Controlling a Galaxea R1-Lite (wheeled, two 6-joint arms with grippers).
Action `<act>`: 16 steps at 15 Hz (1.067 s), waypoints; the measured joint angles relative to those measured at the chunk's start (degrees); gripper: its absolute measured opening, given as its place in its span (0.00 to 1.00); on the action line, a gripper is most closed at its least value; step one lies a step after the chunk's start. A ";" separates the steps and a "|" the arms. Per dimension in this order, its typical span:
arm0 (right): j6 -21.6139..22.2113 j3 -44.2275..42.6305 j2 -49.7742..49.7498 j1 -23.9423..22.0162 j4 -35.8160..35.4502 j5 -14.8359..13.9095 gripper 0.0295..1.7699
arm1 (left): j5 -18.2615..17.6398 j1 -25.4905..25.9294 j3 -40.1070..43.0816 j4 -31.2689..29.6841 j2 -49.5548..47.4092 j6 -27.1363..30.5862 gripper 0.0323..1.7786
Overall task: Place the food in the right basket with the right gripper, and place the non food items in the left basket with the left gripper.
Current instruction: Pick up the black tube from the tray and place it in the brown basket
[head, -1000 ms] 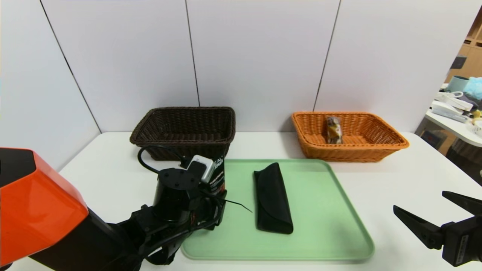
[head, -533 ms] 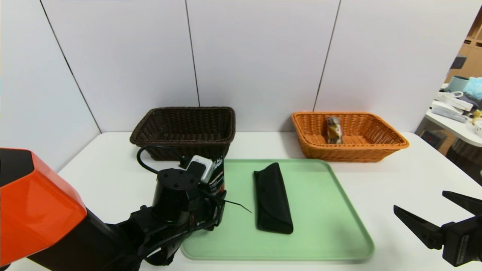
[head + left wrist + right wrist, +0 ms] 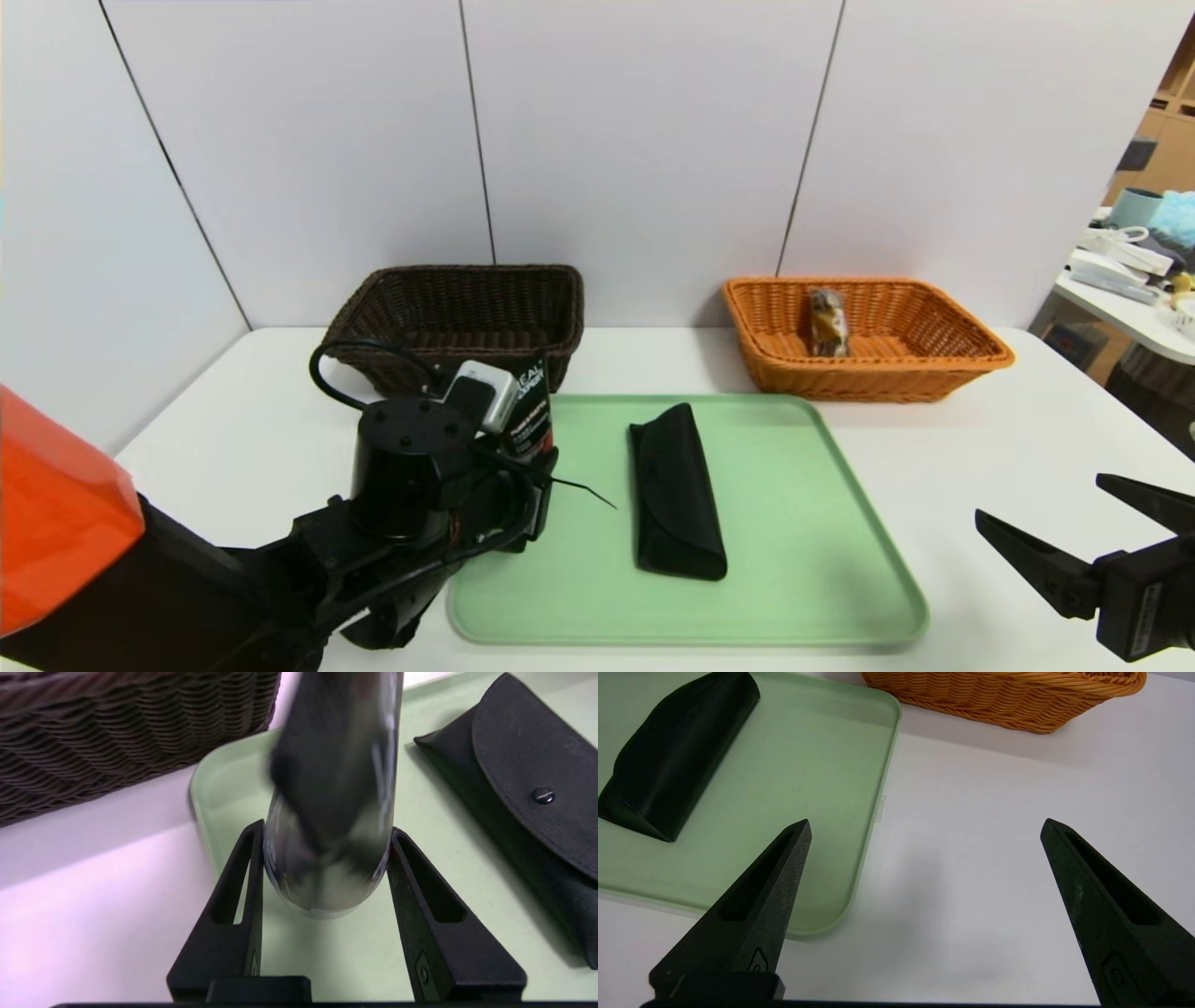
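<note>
The left gripper (image 3: 324, 833) has its two black fingers (image 3: 233, 905) pressed against either side of the black L'Oreal tube (image 3: 334, 788), clamped onto its rounded lower end. From the head view the tube (image 3: 528, 415) stands roughly upright in that grip, above the far-left corner of the pale green tray (image 3: 794, 523), with its white lettering facing out. Behind it sits the dark brown wicker basket (image 3: 462, 322), the left basket, close to the tube but not touching it as far as I can see.

The soft black glasses case (image 3: 674, 490) lies flat on the tray, lengthwise, just to the right of the held tube; the left wrist view shows its flap and small snap (image 3: 543, 795).

Over on the far right of the white table (image 3: 1008, 439) is the orange wicker basket (image 3: 971, 359), and the snack bar (image 3: 827, 322) in its clear wrapper lies inside it, toward the back wall.

The right gripper (image 3: 924, 828) hovers low over bare table off the tray's right edge, fingers spread wide apart with nothing between them.
</note>
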 joint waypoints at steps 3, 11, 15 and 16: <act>-0.09 0.09 -0.09 0.04 0.20 -0.02 0.96 | 1.88 0.24 0.11 0.22 -2.60 1.68 0.45; -0.77 0.30 -0.44 0.12 0.13 0.07 0.96 | 1.99 8.37 -5.55 1.76 -7.23 7.24 0.45; -0.78 0.96 -0.44 0.11 -0.04 0.05 0.96 | 1.33 11.91 -11.30 5.10 -7.09 7.84 0.45; -0.80 0.98 -0.44 0.11 0.00 0.05 0.96 | 1.18 12.68 -12.76 5.86 -6.81 7.85 0.45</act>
